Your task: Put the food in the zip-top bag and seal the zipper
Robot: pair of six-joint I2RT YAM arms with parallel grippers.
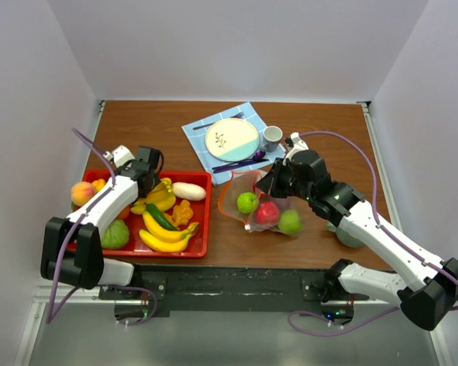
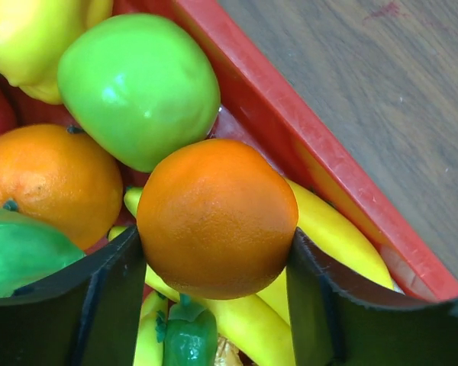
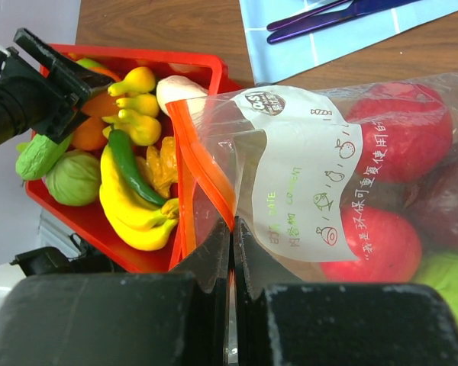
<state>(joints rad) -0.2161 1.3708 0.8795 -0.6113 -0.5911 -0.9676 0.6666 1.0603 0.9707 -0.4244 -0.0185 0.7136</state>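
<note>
My left gripper (image 1: 149, 183) is over the red tray (image 1: 203, 229) and is shut on an orange (image 2: 217, 217), its fingers (image 2: 111, 290) pressing both sides. Under it lie bananas (image 2: 328, 236), a green apple (image 2: 137, 84) and another orange (image 2: 49, 183). My right gripper (image 1: 270, 185) is shut on the mouth edge of the zip-top bag (image 1: 278, 200), right at the orange-red zipper (image 3: 206, 164), and holds the mouth open toward the tray. The bag holds two green apples (image 1: 247, 202) and some red fruits (image 1: 267, 212). The white slider is visible.
The tray also holds bananas (image 1: 164, 242), a green pepper (image 1: 160, 217), a white vegetable (image 1: 188, 191) and a peach (image 1: 82, 193) at its left edge. A blue napkin (image 1: 202, 126) with plate (image 1: 231, 139), cup (image 1: 272, 137) and purple cutlery (image 1: 240, 162) lies behind the bag.
</note>
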